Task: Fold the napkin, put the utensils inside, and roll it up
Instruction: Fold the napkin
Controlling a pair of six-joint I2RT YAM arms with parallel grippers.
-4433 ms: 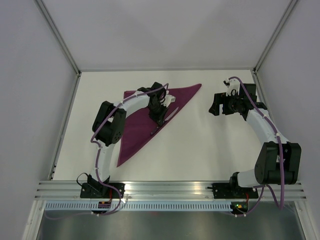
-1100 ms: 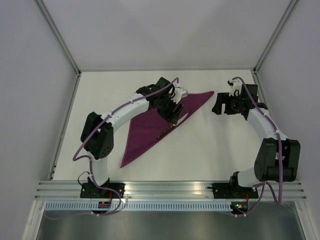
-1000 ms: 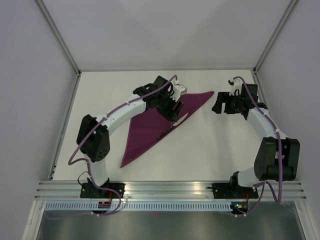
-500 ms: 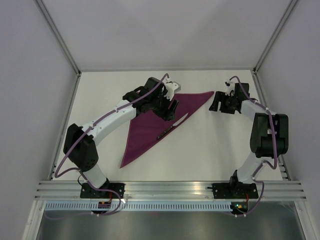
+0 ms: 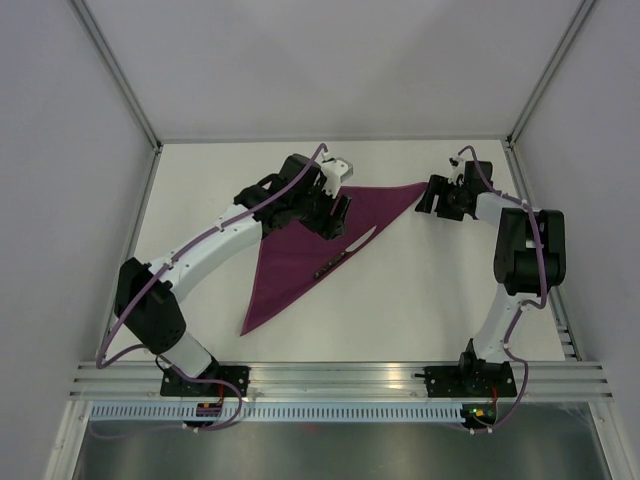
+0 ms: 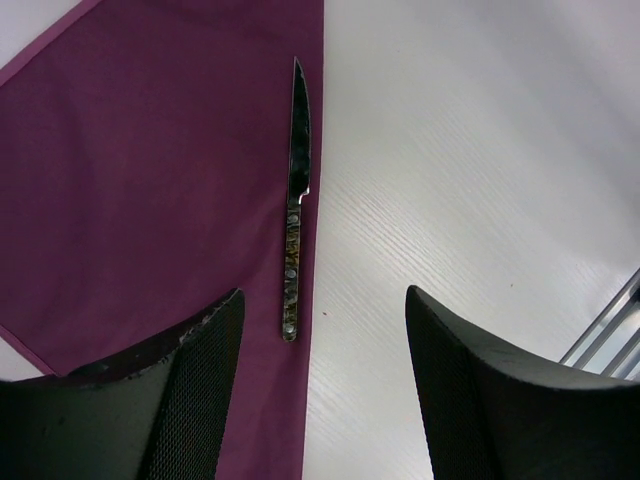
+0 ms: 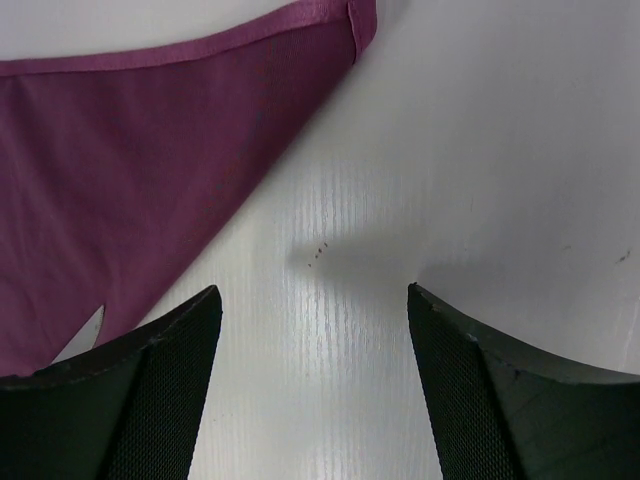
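Observation:
The magenta napkin (image 5: 295,250) lies folded into a triangle, its long edge running from the far-right corner (image 5: 422,186) down to the near-left tip. One of the utensils, a knife (image 5: 345,252) with a dark patterned handle, rests along that edge. In the left wrist view the knife (image 6: 295,200) lies on the napkin (image 6: 150,180), pointing away from me. My left gripper (image 5: 335,213) hovers over it, open and empty (image 6: 322,295). My right gripper (image 5: 432,197) is open beside the napkin's far-right corner (image 7: 355,20), over bare table (image 7: 312,290).
The white table (image 5: 430,290) is walled by grey panels on the left, back and right. An aluminium rail (image 5: 340,380) with both arm bases runs along the near edge. Part of the rail shows in the left wrist view (image 6: 610,330).
My left arm has swung its elbow out to the left and the gripper has drawn back slightly from the knife. My right gripper has come down beside the napkin's corner, its jaws a little narrower.

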